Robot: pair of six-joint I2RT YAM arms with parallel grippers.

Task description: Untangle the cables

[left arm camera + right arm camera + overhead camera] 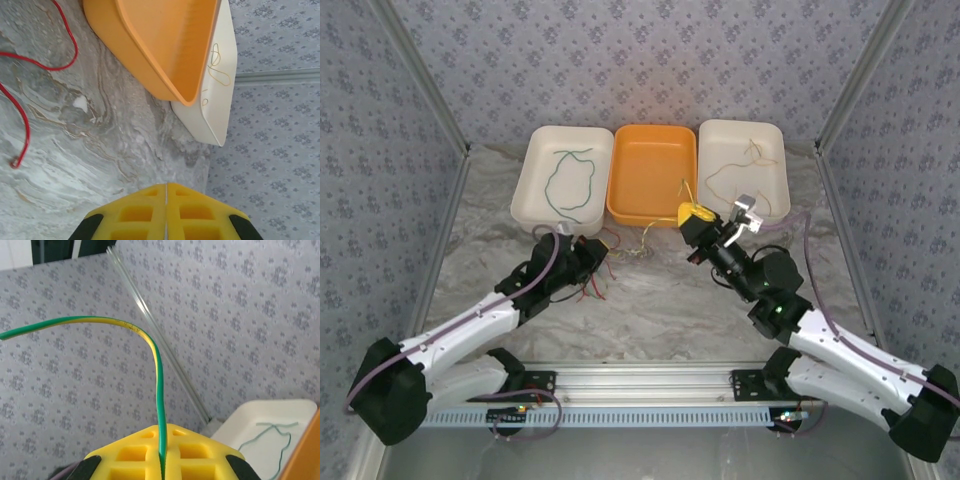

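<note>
1. Both arms reach in from the near edge of the marble desk (660, 300).
2. The left gripper (166, 202) hovers low over the desk. Its yellow fingers are pressed together, and I see nothing between them.
3. A red cable (27, 132) lies in loose curves on the desk beneath and around that gripper. It is close beneath the left arm's wrist and not in the grip.
4. The right gripper (162, 440) is raised near the right front corner of the orange tray (650, 170). Its fingers pinch a green-yellow cable (159, 390).
5. In the right wrist view this cable stands up out of the fingertips, then bends over to the left in the air.
6. In the top external view the rest of the cable trails from the right gripper down and leftward. It crosses the desk in front of the orange tray, toward the left gripper and the red cable.
7. Three trays stand side by side at the far edge, with the orange one in the middle.
8. The left white tray (530, 185) holds a green cable (549, 183) lying in an open loop, well apart from both grippers.
9. The right white tray (775, 150) holds a thin cream-yellow cable (725, 168) in loose curls. It lies beyond the right gripper and is untouched.
</note>
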